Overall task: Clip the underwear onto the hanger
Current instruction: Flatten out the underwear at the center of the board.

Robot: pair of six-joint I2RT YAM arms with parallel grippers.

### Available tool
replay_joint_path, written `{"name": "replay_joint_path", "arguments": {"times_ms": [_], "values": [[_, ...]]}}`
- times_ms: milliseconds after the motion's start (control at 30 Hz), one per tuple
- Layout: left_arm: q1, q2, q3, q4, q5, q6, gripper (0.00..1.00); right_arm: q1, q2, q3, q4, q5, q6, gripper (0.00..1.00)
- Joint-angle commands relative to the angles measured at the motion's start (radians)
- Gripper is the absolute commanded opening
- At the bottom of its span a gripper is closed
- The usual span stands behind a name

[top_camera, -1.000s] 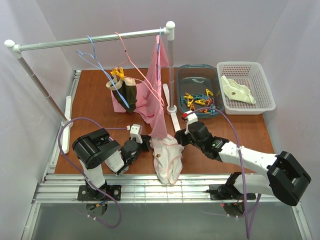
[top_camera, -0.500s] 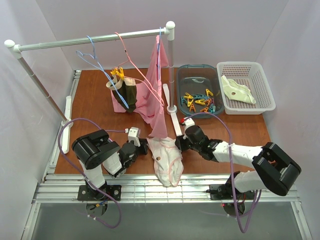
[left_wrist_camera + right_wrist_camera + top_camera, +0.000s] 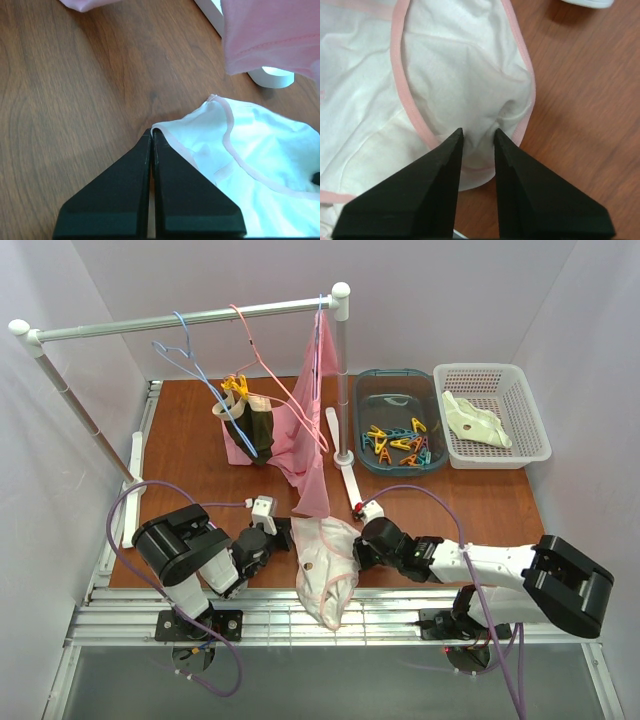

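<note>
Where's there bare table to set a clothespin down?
Bare wood lies left of the olive underwear, toward the rack foot, and between the white basket and the right arm. The near middle is crowded by the underwear and both arms.

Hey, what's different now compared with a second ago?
The right tool came back toward the near edge and is open on the right side of the pale pinkish-white briefs with pink edging, with a fold of the fabric between its fingers. The left tool still pinches the briefs' left corner. The thin light-blue wire hanger hangs unchanged on the rail.
</note>
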Motion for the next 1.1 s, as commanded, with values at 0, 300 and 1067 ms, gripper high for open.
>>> {"name": "replay_joint_path", "arguments": {"times_ms": [0, 300, 1067], "values": [[0.004, -0.027, -0.017, 0.249, -0.011, 0.016, 0.00, 0.018, -0.058, 0.066, -0.125, 0.081, 0.027, 0.23], [0.004, -0.036, -0.024, 0.249, -0.002, 0.019, 0.00, 0.009, 0.042, 0.218, -0.067, 0.178, -0.086, 0.46], [0.004, -0.061, -0.047, 0.244, 0.012, 0.029, 0.00, -0.034, 0.320, 0.206, 0.057, 0.221, -0.082, 0.42]]}}
